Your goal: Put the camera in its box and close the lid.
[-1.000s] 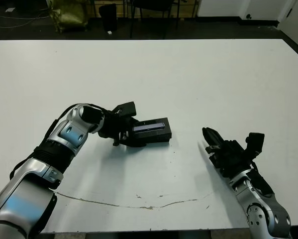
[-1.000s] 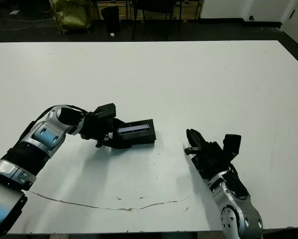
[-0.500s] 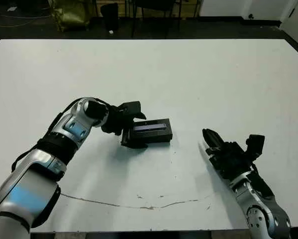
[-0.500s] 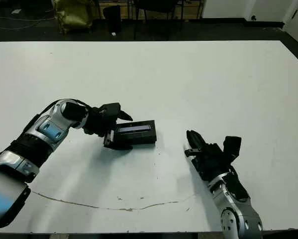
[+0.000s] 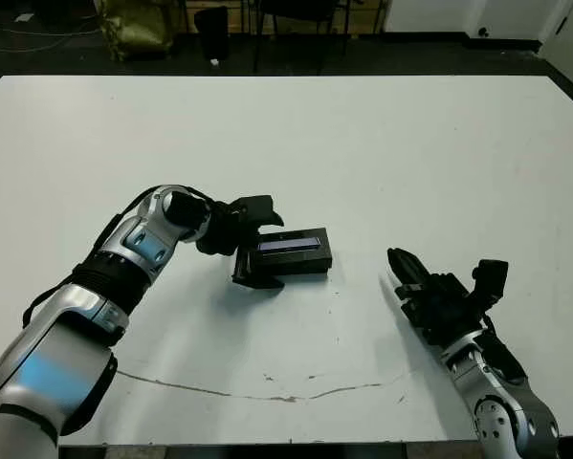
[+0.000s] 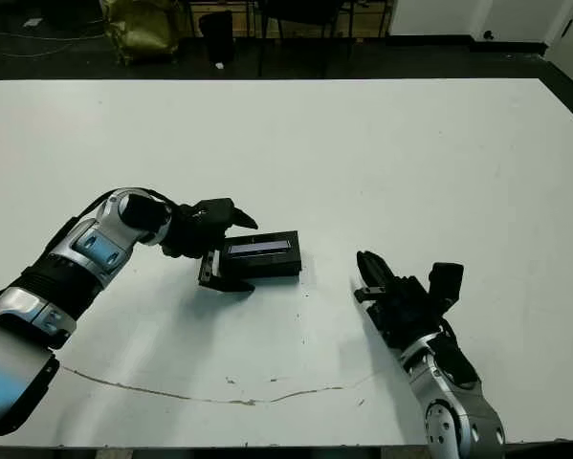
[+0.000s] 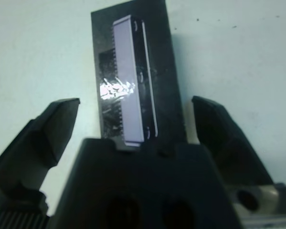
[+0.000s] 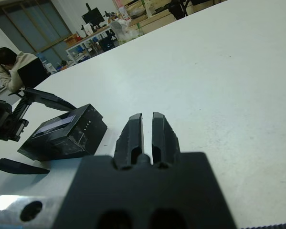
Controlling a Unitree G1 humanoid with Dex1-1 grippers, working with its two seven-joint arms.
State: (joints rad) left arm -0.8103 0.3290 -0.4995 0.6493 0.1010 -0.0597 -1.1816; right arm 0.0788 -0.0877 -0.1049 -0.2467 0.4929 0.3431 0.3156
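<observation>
A white table [image 5: 382,143] bears a thin crack line [image 5: 267,392]; a seated person [image 8: 16,67] shows beyond it.

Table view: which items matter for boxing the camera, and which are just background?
Job: lid with grey stripe, closed on the box; open left gripper at its end; shut right gripper.
Background: chairs, yellow bag, person.

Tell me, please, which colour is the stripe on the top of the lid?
Pale grey, on the black lid; the left wrist view shows it best.
</observation>
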